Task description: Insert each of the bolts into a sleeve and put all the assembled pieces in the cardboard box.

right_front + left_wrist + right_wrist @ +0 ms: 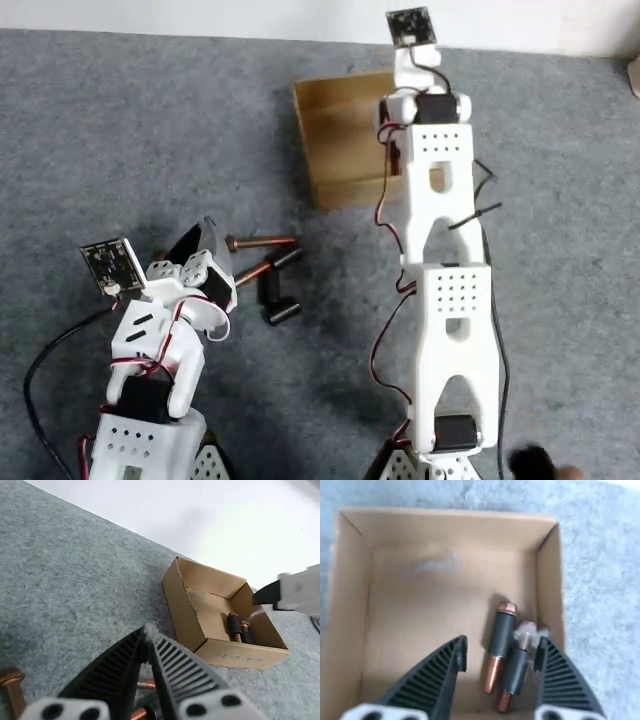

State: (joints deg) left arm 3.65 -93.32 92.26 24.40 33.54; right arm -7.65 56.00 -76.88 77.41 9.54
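The cardboard box (335, 140) stands at the back of the grey carpet. My right gripper (502, 641) hangs open over it, with nothing between its fingers. Below it, two assembled pieces (501, 636) lie side by side on the box floor, each a copper bolt in a black sleeve; they are also in the left wrist view (235, 628). My left gripper (206, 243) is shut and empty, just left of the loose parts. Two bare bolts (260, 242) and three black sleeves (270, 291) lie on the carpet in front of the box.
The right arm (440, 200) stretches from the front edge to the box and covers its right half. A bolt head (11, 679) lies close beside the left gripper (147, 634). Open carpet spreads to the far left and right.
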